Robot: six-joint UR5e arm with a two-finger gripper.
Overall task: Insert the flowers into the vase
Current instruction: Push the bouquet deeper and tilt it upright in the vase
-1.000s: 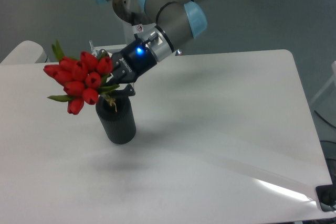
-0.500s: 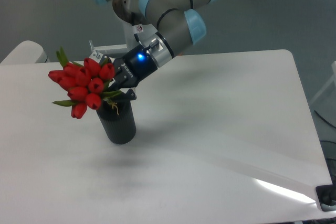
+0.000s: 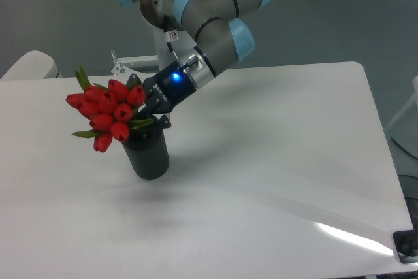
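The gripper [image 3: 145, 110] comes in from the right at a downward slant and is clamped on the flowers [image 3: 108, 112] low down, around the stems just under the buds — a hold that leaves the stem ends free to go into the hole. The bunch leans out to the left and up, its heads hanging over the left side of the vase [image 3: 146, 153], while the stems seem to reach the vase's top opening; how deep they sit inside cannot be told, because the buds, leaves and gripper cover the rim. The tilt is probably there because the bunch is wider than the vase, so the stems have to be fed in at an angle and then stood upright.

The vase stands upright on the white table [image 3: 274, 161], toward its left side, roughly midway between the near and far edges. Judging by this, the insertion is under way but not finished: the flowers are not yet upright or let go.

Counted: one vase, one bunch — about nine or ten red buds, a few green leaves sticking out — and one arm with one gripper.
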